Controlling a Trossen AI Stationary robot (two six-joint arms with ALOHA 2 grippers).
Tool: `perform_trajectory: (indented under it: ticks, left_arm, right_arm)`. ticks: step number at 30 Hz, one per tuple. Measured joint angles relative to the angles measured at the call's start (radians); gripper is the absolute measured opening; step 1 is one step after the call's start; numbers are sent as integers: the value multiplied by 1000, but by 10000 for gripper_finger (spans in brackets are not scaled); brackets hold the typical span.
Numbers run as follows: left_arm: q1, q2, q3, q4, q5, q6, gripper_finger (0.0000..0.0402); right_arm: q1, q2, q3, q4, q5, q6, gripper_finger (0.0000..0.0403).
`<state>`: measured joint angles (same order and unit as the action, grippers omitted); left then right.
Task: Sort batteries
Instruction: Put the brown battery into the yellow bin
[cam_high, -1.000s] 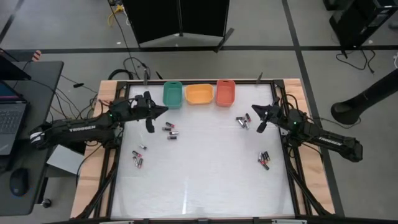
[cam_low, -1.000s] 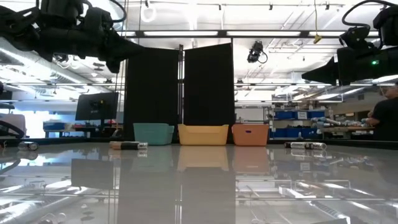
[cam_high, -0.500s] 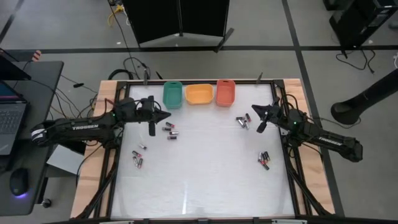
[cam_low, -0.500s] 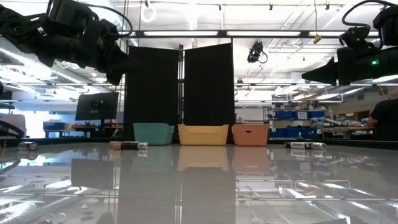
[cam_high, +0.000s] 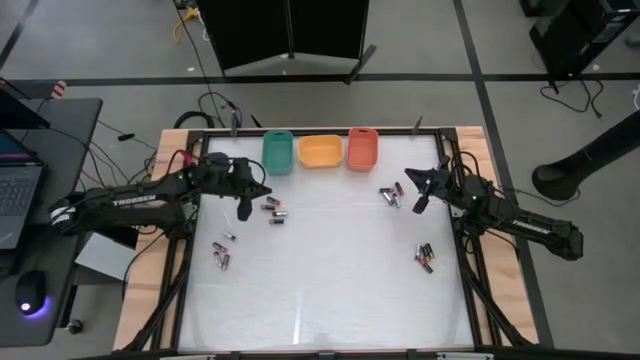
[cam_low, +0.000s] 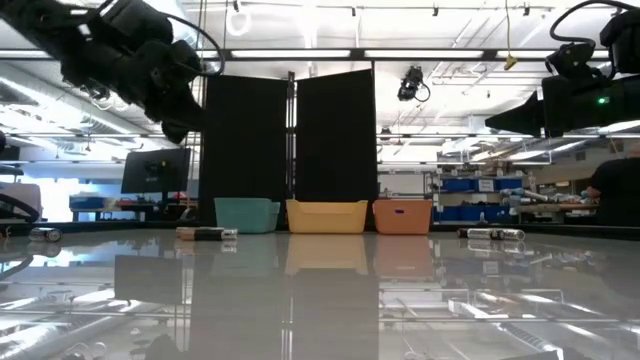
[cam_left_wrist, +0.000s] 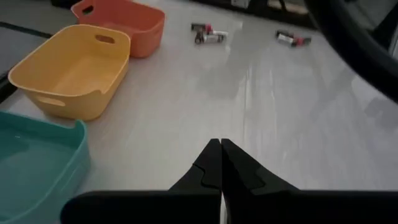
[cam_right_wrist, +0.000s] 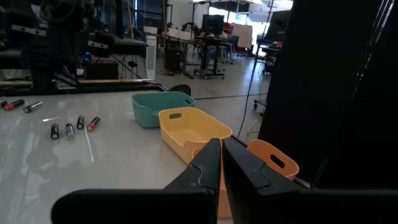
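Note:
Small batteries lie on their sides on the white table in groups: four beside my left gripper (cam_high: 272, 210), several by the left edge (cam_high: 221, 252), several in front of my right gripper (cam_high: 391, 195) and several at the right (cam_high: 425, 257). My left gripper (cam_high: 264, 189) hovers shut (cam_left_wrist: 221, 158) above the table, just near of the green tray (cam_high: 277, 151). My right gripper (cam_high: 411, 175) hovers shut (cam_right_wrist: 221, 155) near the right edge, pointing toward the trays. Neither holds anything.
Green, yellow (cam_high: 320, 151) and orange-red (cam_high: 362, 148) trays stand in a row at the far edge, each showing an empty inside in the wrist views. The wooden frame (cam_high: 150, 250) borders the table. A person (cam_low: 612, 190) stands in the room far behind on the right.
My left gripper has shifted a little toward the near edge and tipped its fingers lower, staying shut. The batteries have not moved.

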<state>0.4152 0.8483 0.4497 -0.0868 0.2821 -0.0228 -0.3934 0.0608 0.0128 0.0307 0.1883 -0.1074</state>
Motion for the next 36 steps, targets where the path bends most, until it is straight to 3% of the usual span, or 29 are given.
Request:
perform_trajectory:
  ticks: [4,11,19,25,32,36]
  left_arm:
    - [-1,11,58,-104,-33,28,3]
    - [0,9,82,-123,-108,49,20]
    - [-5,23,71,-130,-17,66,18]
    - [-14,131,70,-150,-5,41,21]
    - [-72,272,108,-248,-31,37,68]
    - [-121,292,164,-332,-132,42,106]
  right_arm:
    - [0,0,0,0,0,0,28]
    - [0,0,0,0,0,0,28]
    - [0,0,0,0,0,0,28]
    - [0,0,0,0,0,0,28]
    - [0,0,0,0,0,0,28]
    - [0,0,0,0,0,0,28]
